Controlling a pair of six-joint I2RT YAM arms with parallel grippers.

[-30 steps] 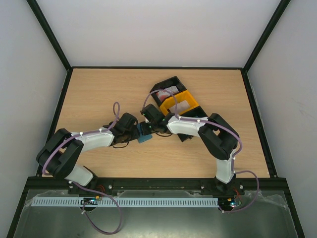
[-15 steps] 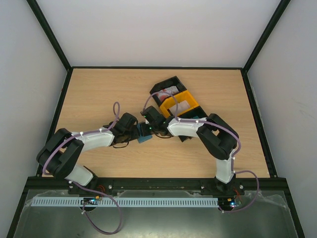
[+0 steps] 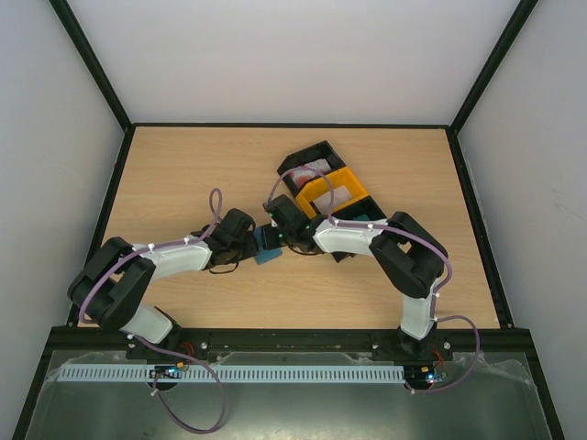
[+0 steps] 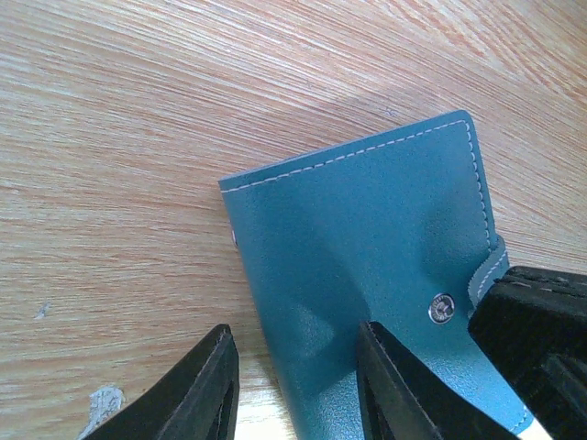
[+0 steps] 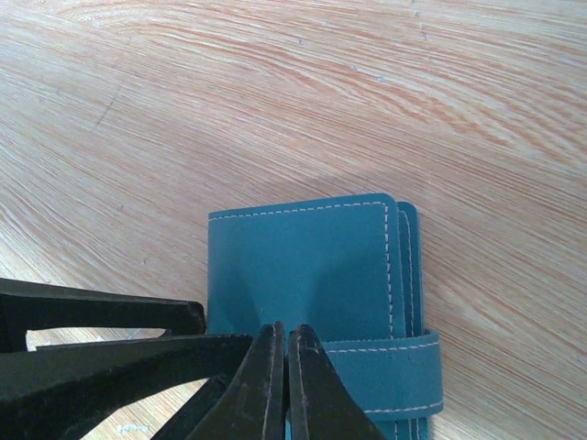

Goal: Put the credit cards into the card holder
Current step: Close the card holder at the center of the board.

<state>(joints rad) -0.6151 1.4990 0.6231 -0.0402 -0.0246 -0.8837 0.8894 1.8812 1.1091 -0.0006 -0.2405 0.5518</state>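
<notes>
The card holder (image 3: 269,246) is a teal wallet lying flat on the table between the two grippers. In the left wrist view the card holder (image 4: 367,247) shows its bare snap stud (image 4: 441,308). My left gripper (image 4: 298,385) is open, one finger on the table beside the wallet and the other over its cover. In the right wrist view my right gripper (image 5: 284,362) is pinched shut at the end of the strap (image 5: 394,371) over the card holder (image 5: 303,261). A red-and-white credit card (image 3: 312,169) lies in the black bin and a pale one (image 3: 338,194) in the yellow bin.
The black bin (image 3: 305,158) and the yellow bin (image 3: 323,183) stand in a row just behind the right arm, with another black bin partly hidden under that arm. A black frame borders the table (image 3: 183,174).
The right gripper has shifted slightly at the wallet's strap. The left gripper and the wallet have barely moved.
</notes>
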